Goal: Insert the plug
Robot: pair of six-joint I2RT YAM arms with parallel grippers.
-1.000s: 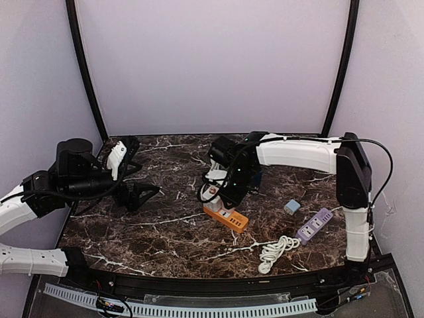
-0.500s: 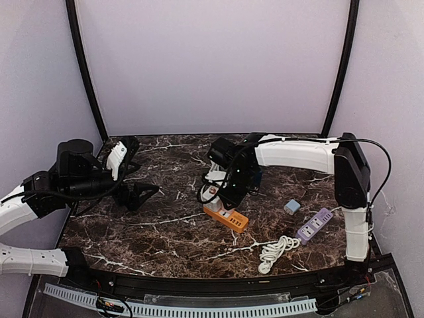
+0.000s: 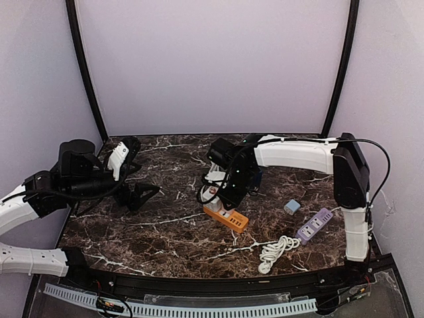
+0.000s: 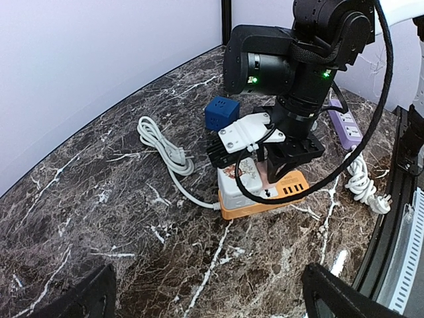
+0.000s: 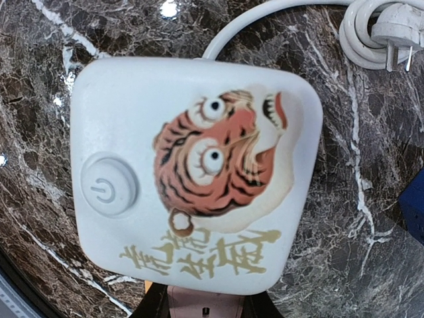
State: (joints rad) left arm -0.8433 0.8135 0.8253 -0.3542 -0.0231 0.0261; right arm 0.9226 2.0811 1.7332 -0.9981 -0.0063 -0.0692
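An orange-and-white power strip [image 3: 230, 218] with a tiger picture lies mid-table; it also shows in the left wrist view [image 4: 246, 193] and fills the right wrist view [image 5: 192, 172]. My right gripper [image 3: 224, 196] stands right over the strip, shut on a pink plug [image 5: 205, 307]. The plug [image 4: 271, 175] sits at the strip's socket face next to its orange end; how deep it sits is hidden. My left gripper [image 3: 140, 193] hovers open and empty at the table's left, its fingertips [image 4: 346, 292] wide apart and facing the strip.
The strip's white cable [image 4: 165, 147] coils behind it. A blue cube adapter [image 4: 220, 112] stands just behind the right gripper. A small grey-blue adapter [image 3: 291, 207], a purple power strip [image 3: 315, 225] and a coiled white cord with a plug [image 3: 276, 252] lie at the front right.
My right gripper has stayed in place over the strip. The left arm has barely moved.
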